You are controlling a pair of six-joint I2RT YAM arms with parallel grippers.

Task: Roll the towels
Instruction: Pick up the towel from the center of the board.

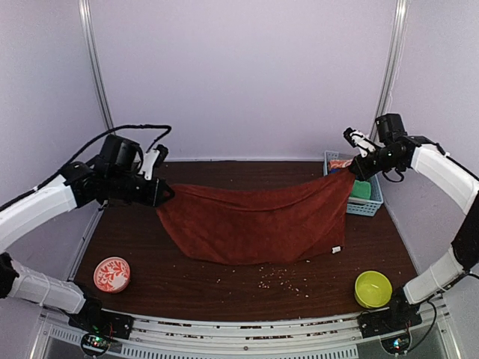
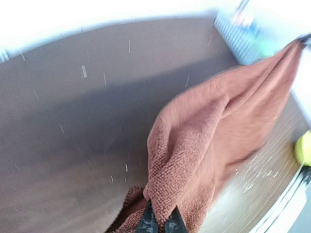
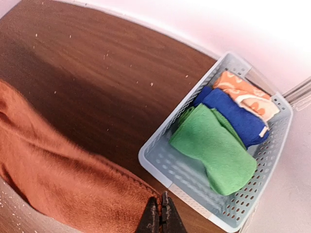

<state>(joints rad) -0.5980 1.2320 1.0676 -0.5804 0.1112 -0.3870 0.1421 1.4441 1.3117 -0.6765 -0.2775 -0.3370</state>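
The left wrist view is smeared by blur, and only the 2 dark tips of the left gripper (image 2: 160, 221) show at its bottom edge, pressed together with a corner of the red towel (image 2: 209, 145) pinched between them. In the right wrist view the right gripper (image 3: 161, 216) is likewise cut off to its tips, clamped on the towel's other top corner right in front of the basket (image 3: 165, 167). From above, that raised corner and the gripper hide part of the basket and some of what it holds.

The basket sits at the table's (image 1: 194, 284) far right corner. Inside lie 3 cloths side by side: the green towel (image 3: 214, 145) as a thick bundle nearest the towel corner, then a blue cloth (image 3: 233, 114), then an orange cloth (image 3: 243, 92) at the far end. A yellow bowl (image 1: 373, 289) stands on the near side of the basket, and a red bowl (image 1: 111, 274) is well apart from it, at the opposite near corner. Crumbs (image 1: 281, 278) are scattered between the 2 bowls.

The red towel hangs stretched from the basket leftward to the left gripper, its top edge sagging and its lower edge resting on the table. A white tag (image 1: 336, 250) shows at the lower corner nearest the basket.
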